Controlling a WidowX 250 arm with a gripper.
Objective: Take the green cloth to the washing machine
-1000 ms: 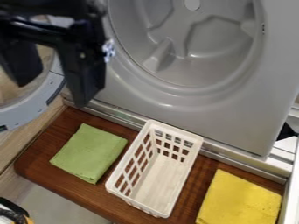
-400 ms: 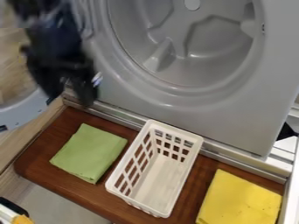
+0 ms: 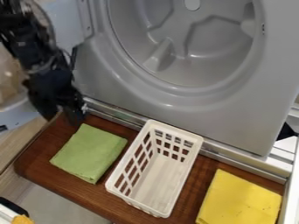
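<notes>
The black gripper [image 3: 62, 117] hangs at the left, just above the back left of the wooden board, with its fingers spread and nothing between them. Below it and slightly right lies the green cloth [image 3: 88, 153], folded flat on the board; one fingertip is close to its upper corner. Whether they touch I cannot tell. The grey washing machine [image 3: 175, 107] takes up the top and right, its round drum opening facing the camera.
A white plastic basket [image 3: 158, 181] stands right of the green cloth on the wooden board [image 3: 55, 177]. A folded yellow cloth [image 3: 239, 199] lies at the lower right. The machine's open door [image 3: 20, 116] is at the left, beside the arm.
The gripper has come down and away from the camera, from the upper left toward the board near the green cloth. The cloths and basket have stayed put.
</notes>
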